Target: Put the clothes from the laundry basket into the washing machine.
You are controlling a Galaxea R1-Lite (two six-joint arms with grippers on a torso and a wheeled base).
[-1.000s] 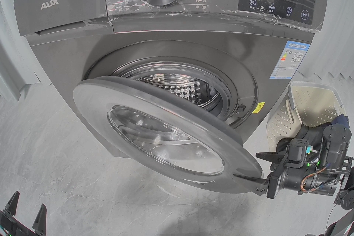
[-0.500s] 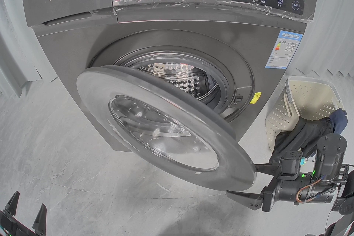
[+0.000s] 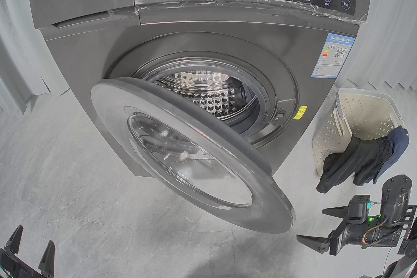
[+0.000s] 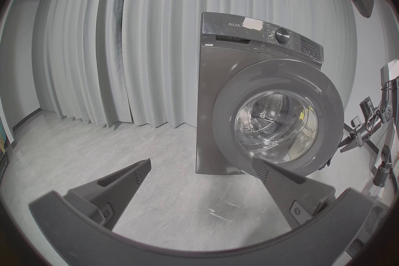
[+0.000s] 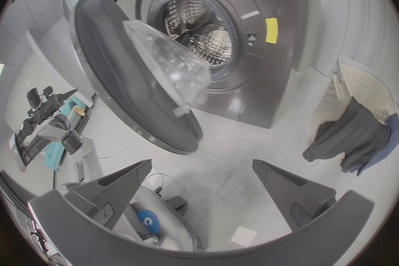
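Note:
The grey washing machine point(image 3: 195, 44) stands with its round door point(image 3: 191, 153) swung wide open, showing the steel drum point(image 3: 208, 92). To its right a cream laundry basket point(image 3: 369, 114) holds a black garment point(image 3: 356, 159) and a blue one point(image 3: 397, 140), both draped over its front rim. My right gripper point(image 3: 312, 226) hangs open and holds nothing, low, just right of the door's edge and below the basket. In the right wrist view the right gripper point(image 5: 199, 162) faces the door point(image 5: 124, 84) and the black garment point(image 5: 345, 134). My left gripper point(image 3: 34, 237) is open at the lower left, far from the machine.
Grey curtains hang behind the machine and the floor is smooth grey tile. The open door juts out over the floor in front of the drum. Some equipment point(image 5: 45, 113) stands off to the door's far side. Open floor lies between the door and the basket.
My right gripper has drawn back from the door's edge, down and to the right, and is now clear of it. The door has swung a little wider. The head view shifted slightly.

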